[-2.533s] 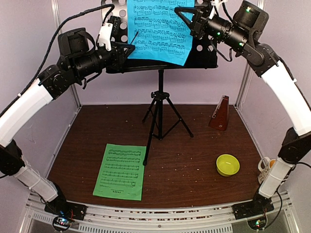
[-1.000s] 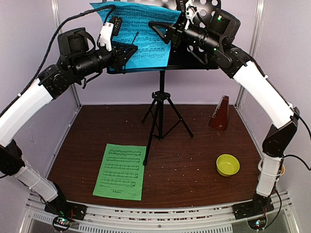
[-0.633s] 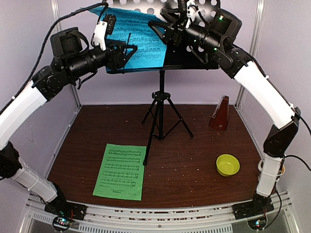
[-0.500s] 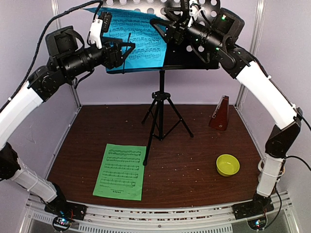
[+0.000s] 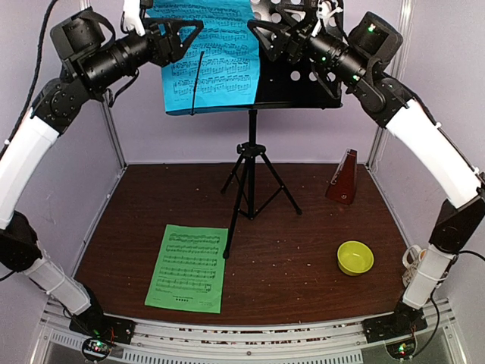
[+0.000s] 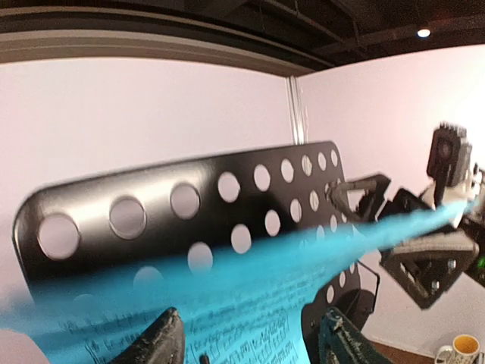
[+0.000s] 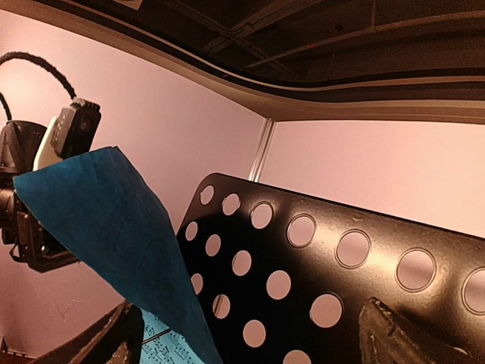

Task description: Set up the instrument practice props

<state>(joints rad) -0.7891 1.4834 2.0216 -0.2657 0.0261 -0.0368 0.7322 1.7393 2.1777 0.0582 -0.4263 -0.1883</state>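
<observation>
Blue sheet (image 5: 212, 64) stands upright on the stand's (image 5: 303, 80) left half, between both arms. The left gripper (image 5: 184, 36), jaws apart, is nearest, seemingly clear of it; the right gripper (image 5: 267, 42) is spread wide.

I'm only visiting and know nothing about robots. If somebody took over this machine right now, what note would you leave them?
Left hand: open, at the blue sheet's upper left.
Right hand: open, by its right edge, holding nothing.
Blue sheet: up on the music stand, overhanging its left side, one corner curling away.
Green sheet: flat on the table.
Metronome: standing at the back right.
Left to do: probably straighten the blue sheet and put up the green one.
</observation>
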